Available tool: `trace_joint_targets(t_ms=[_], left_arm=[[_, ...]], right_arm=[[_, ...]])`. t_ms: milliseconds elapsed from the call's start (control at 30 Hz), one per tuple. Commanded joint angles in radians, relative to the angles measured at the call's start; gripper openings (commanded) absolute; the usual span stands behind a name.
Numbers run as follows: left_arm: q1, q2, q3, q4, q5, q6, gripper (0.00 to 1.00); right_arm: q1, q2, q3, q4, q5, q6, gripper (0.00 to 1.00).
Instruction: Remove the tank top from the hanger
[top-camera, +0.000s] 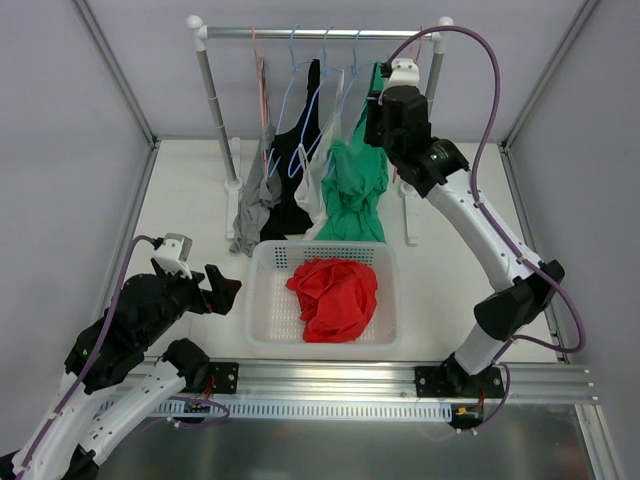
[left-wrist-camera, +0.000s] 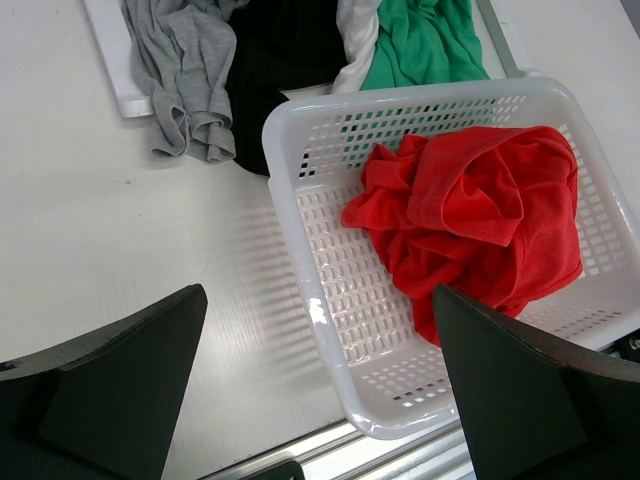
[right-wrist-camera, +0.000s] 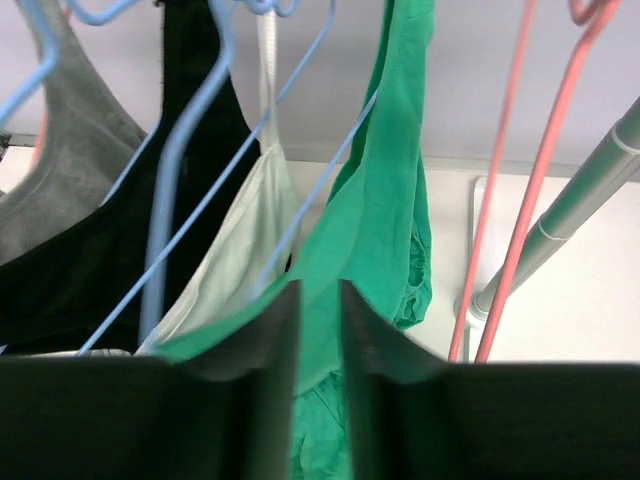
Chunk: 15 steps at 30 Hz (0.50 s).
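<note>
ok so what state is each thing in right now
green tank top: hanging
right gripper: slightly open, empty
left gripper: open, empty
red garment: crumpled in basket
grey top: hanging
black top: hanging
white top: hanging

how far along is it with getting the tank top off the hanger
Done: a red garment lies in the basket. In hand: the right tool is at the green tank top, not yet off its hanger. Left: pulling it free; the left tool sits open.

Holding left gripper (left-wrist-camera: 318, 310) low and wide open; reaching high and forward on right arm (top-camera: 480, 230), opening right gripper near green tank top (right-wrist-camera: 385, 200)
</note>
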Motion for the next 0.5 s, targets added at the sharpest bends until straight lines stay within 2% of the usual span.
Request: trace_joint_targets(t_ms=[0, 100, 300, 467], left_arm=[[0.006, -0.011, -0.010, 0.038, 0.018, -0.015, 0.99], [0.006, -0.005, -0.010, 0.040, 0.020, -0.015, 0.99], [0.006, -0.005, -0.010, 0.041, 0.020, -0.014, 0.99], [0.006, -0.008, -0.010, 0.041, 0.020, -0.014, 0.98]], right_arm=[[-0.042, 0.021, -0.009, 0.022, -0.065, -0.015, 0.33], [-0.048, 0.044, 0.011, 0.020, -0.105, -0.020, 0.40], [-0.045, 0.049, 0.040, 0.042, -0.171, 0.015, 0.43], [-0.040, 0.113, 0.122, 0.054, -0.275, 0.061, 0.44]])
